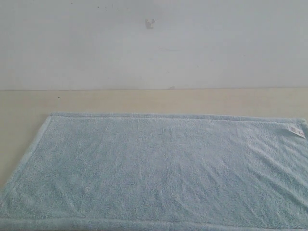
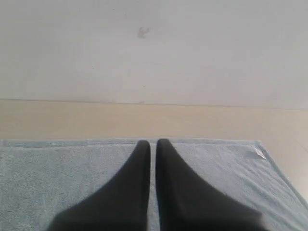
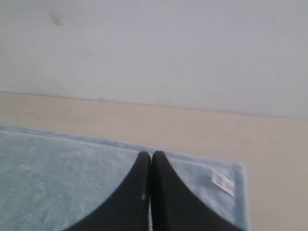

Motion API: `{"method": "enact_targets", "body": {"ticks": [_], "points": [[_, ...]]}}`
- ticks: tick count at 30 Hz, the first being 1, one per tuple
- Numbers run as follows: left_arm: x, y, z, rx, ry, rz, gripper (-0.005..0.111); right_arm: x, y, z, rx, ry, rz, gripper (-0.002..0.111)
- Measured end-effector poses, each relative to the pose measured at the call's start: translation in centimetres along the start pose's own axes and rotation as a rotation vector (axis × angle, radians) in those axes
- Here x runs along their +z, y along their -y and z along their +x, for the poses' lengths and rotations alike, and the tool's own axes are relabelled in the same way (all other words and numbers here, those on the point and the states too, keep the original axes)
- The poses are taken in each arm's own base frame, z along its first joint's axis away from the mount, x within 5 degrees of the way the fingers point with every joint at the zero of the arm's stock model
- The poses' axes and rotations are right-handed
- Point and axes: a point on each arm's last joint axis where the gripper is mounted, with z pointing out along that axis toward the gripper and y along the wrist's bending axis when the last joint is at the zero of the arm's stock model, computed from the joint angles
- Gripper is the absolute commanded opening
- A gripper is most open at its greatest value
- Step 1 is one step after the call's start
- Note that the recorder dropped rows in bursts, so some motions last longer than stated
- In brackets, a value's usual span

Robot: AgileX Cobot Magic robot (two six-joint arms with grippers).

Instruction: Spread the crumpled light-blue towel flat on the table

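Note:
The light-blue towel [image 1: 154, 168] lies spread flat on the beige table [image 1: 144, 101], its hemmed far edge straight and its white label [image 1: 294, 131] at the far right corner. Neither gripper shows in the exterior view. In the left wrist view my left gripper [image 2: 153, 142] is held high, well back from the towel's far edge, black fingers [image 2: 139, 183] nearly touching with nothing between them. My right gripper [image 3: 151, 154] is shut and empty above the towel [image 3: 57, 173], well back from the label [image 3: 223, 182].
A plain white wall [image 1: 154, 43] rises behind the table's far edge. A strip of bare table runs between the towel and the wall, and more bare table [image 3: 279, 183] lies beyond the towel's right side.

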Motion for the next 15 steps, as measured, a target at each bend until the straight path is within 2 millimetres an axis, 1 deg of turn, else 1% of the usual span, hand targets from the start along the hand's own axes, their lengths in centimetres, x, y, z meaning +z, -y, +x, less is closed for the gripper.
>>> {"method": "enact_targets", "body": {"ticks": [2, 3, 5, 9, 15], "points": [[-0.3, 0.5, 0.1, 0.008, -0.013, 0.030, 0.004, -0.9, -1.2, -1.1, -0.025, 0.048, -0.102, 0.000], [-0.6, 0.8, 0.2, 0.015, -0.021, 0.051, 0.004, -1.8, -2.2, -2.0, -0.031, 0.087, -0.185, 0.000], [-0.9, 1.3, 0.3, 0.025, -0.031, 0.078, 0.004, -3.2, -3.2, -2.9, -0.040, 0.144, -0.278, 0.000], [-1.1, 1.4, 0.3, 0.029, -0.033, 0.087, 0.004, -3.9, -3.8, -3.1, -0.045, 0.170, -0.344, 0.000], [-1.1, 1.4, 0.3, 0.029, -0.032, 0.085, 0.004, -4.1, -3.9, -3.1, -0.033, 0.164, -0.362, 0.000]]}}
